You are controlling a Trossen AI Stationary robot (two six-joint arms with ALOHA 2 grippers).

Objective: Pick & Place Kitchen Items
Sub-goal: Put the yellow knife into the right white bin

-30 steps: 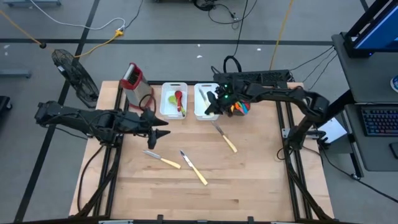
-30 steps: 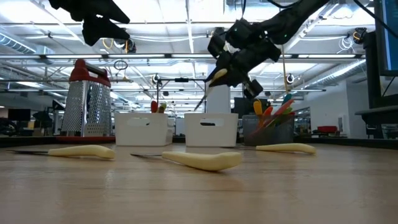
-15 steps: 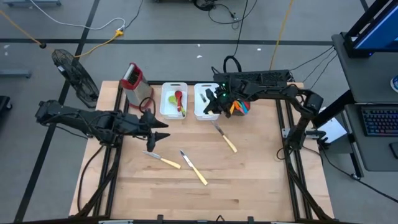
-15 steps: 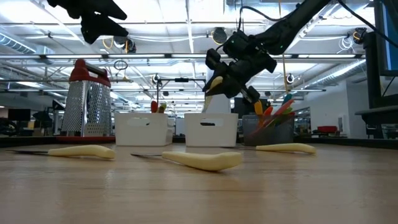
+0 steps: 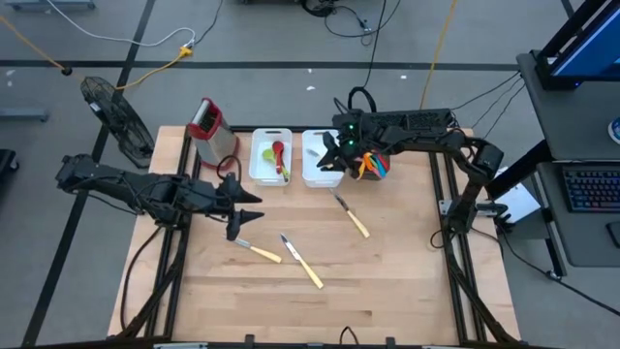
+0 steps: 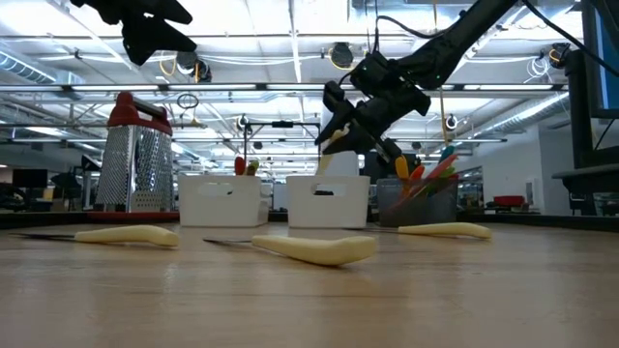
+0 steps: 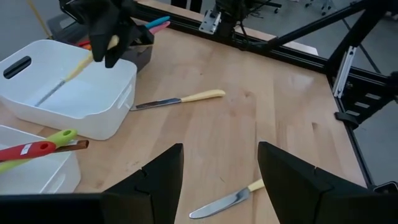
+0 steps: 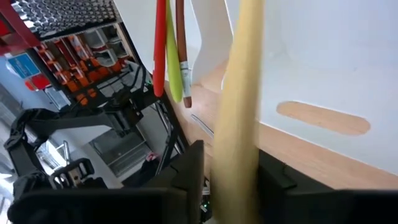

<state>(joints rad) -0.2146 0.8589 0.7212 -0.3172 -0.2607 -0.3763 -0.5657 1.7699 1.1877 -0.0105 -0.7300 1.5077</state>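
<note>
High view is showing the right gripper (image 5: 336,153) hanging over the right-hand white bin (image 5: 312,173) at the far edge of the wooden table (image 5: 387,281), with a yellow-handled knife (image 7: 74,68) between its fingers, the blade slanting down into that bin. Whether the fingers are gripping the handle firmly or parting around it, I cannot tell; in the right wrist view the pale handle is standing between the two dark fingers, and the left wrist view is showing it in the gripper with the blade reaching into the bin. The left gripper (image 5: 237,221) is hovering over the table's left side with its fingers spread and nothing between them, just left of a second yellow-handled knife (image 5: 254,250) lying on the wood. A third knife (image 5: 302,262) is lying near the middle of the table, just right of the second, and a fourth knife (image 5: 351,215) is lying farther right, nearer the bins. The left-hand white bin (image 5: 258,174) is holding a green utensil (image 5: 268,153) and a red utensil (image 5: 280,155). A dark bin (image 5: 384,174) to the right of the white ones is holding orange, pink and blue utensils (image 5: 372,167). A red-topped box grater (image 5: 205,124) is standing at the far left corner.
</note>
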